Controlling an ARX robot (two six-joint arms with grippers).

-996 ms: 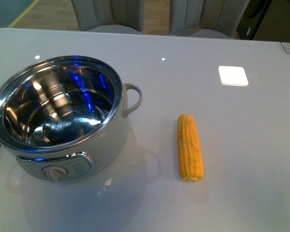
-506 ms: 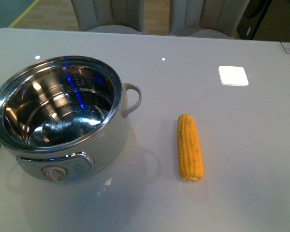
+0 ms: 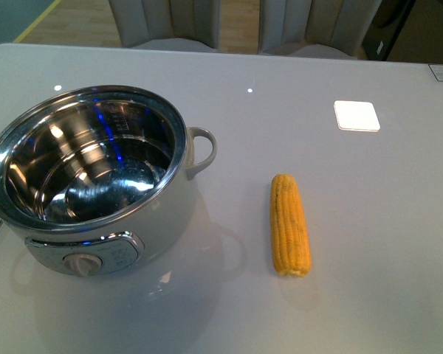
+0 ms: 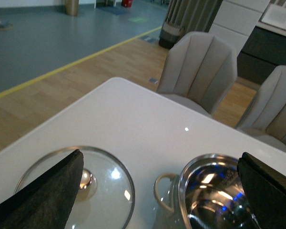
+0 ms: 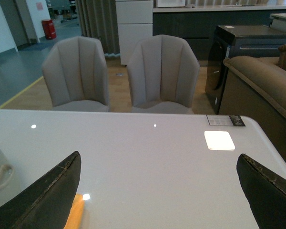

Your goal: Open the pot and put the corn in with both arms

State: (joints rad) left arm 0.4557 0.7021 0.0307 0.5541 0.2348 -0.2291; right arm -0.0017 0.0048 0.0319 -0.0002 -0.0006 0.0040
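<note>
1. The pot (image 3: 173, 214) is standing open on the tabletop (image 3: 384, 221), and its steel bowl is showing empty. Its glass lid (image 4: 107, 191) is lying flat just beside it, on the robot's left. The opening step is being judged as done.
2. The corn (image 3: 290, 225) is lying on the tabletop to the right of the pot, apart from it. Its length is running roughly away from the robot, narrower end farther off.
3. The left jaws are being held wide apart and empty above the lid and pot. The right jaws, likewise apart and empty, are being held above the tabletop, with the corn near one finger.
4. Step in hand, as judged: the corn is being lined up for pickup by the right arm.
5. The cob is best being taken across its middle, jaws square to its length. A round cob is likely to roll on this glossy surface.
6. The rim is best being cleared before crossing, with the cob being released low in the bowl.
</note>
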